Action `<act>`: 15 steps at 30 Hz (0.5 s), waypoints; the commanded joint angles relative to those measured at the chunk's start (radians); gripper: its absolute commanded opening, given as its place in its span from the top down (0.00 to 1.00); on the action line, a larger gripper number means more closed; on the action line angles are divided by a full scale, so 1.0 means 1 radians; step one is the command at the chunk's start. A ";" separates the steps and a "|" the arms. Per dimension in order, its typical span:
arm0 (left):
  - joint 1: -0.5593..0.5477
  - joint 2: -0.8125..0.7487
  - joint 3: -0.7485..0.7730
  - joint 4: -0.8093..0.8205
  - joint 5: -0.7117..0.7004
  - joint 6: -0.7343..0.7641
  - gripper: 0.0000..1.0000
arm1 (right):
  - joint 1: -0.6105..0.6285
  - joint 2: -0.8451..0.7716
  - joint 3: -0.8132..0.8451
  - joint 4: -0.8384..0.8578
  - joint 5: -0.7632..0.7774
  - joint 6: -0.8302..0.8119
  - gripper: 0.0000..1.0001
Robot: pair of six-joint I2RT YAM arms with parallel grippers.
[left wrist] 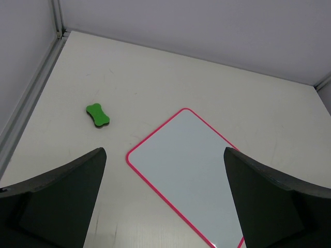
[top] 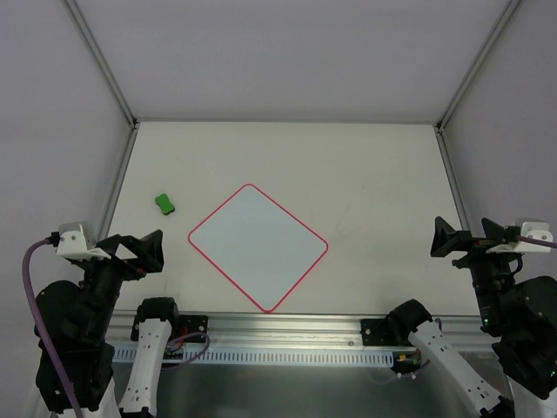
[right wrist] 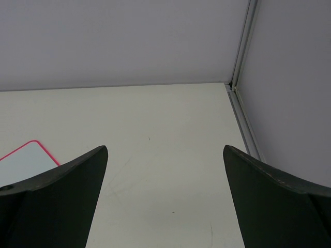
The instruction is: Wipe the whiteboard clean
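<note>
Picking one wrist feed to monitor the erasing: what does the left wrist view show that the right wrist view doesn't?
Only the left wrist view: the green block and most of the whiteboard, its surface looking blank. Only the right wrist view: the far right corner post above its foot. Both: a red-edged part of the whiteboard, the pale table, and that arm's own jaws standing wide open, empty.
</note>
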 commanded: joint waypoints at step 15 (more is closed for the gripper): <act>-0.018 -0.029 -0.020 -0.014 -0.057 0.007 0.01 | -0.001 -0.029 -0.033 0.046 0.000 -0.027 0.01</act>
